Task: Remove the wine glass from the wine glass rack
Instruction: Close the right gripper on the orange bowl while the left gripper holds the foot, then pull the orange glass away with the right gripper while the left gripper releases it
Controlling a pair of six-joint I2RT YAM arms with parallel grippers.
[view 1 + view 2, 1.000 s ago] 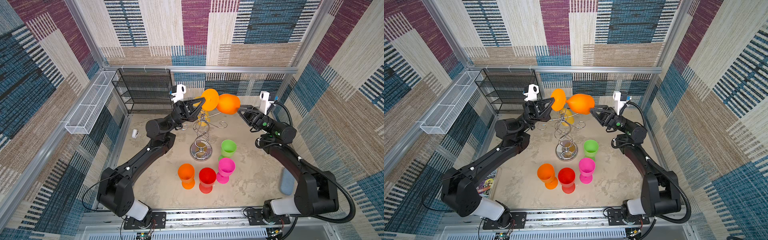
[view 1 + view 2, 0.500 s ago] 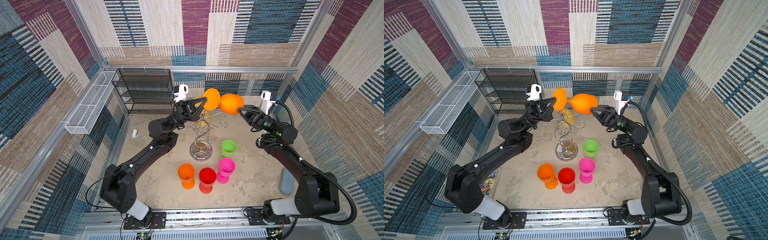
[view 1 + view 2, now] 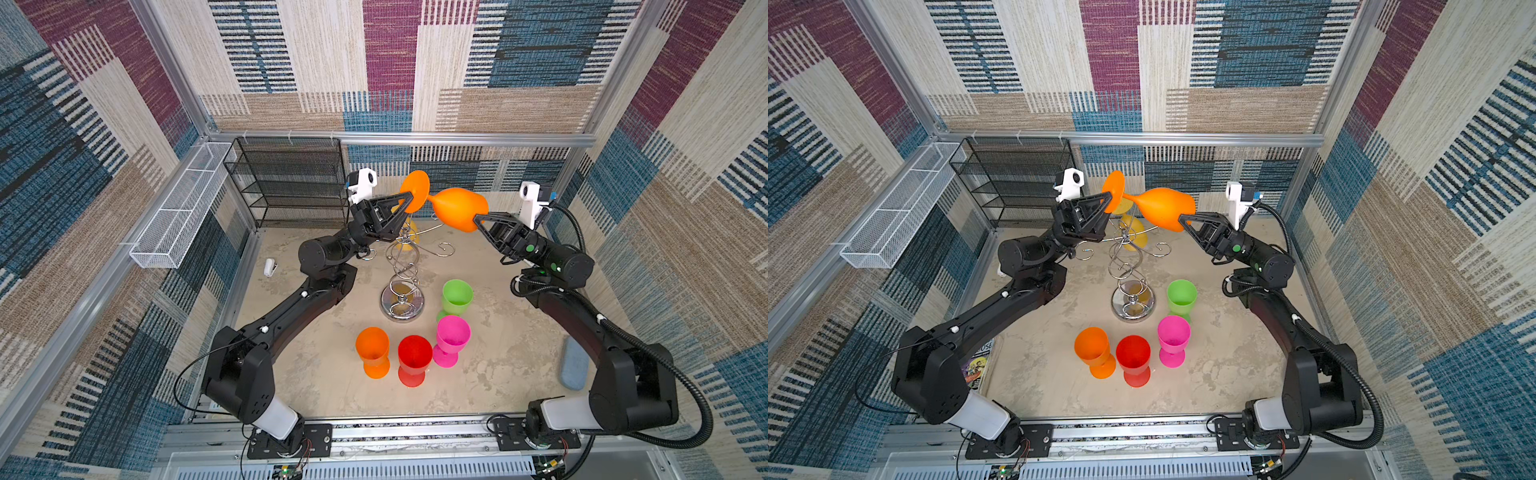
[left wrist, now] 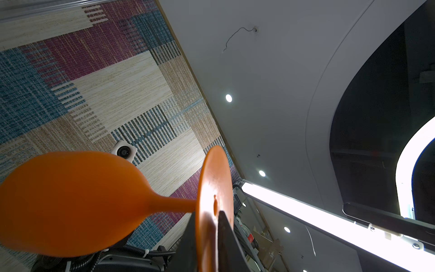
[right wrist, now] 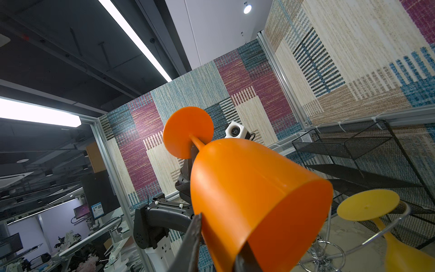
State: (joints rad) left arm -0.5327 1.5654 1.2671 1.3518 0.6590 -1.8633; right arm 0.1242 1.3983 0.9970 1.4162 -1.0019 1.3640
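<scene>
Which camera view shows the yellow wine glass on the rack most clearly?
The right wrist view: the yellow wine glass hangs upside down, its foot held by a curled arm of the wine glass rack. Both top views show only a small yellow patch behind the wires. The left wrist view misses it.

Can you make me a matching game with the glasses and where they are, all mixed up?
Glasses:
1 yellow glass
2 green glass
3 red glass
4 sideways orange glass

Places:
a standing beside the rack's base
b in the air between left gripper and right gripper
c hanging upside down on the rack
d standing between pink glass and upright orange glass

Pairs: 1-c; 2-a; 3-d; 4-b
</scene>
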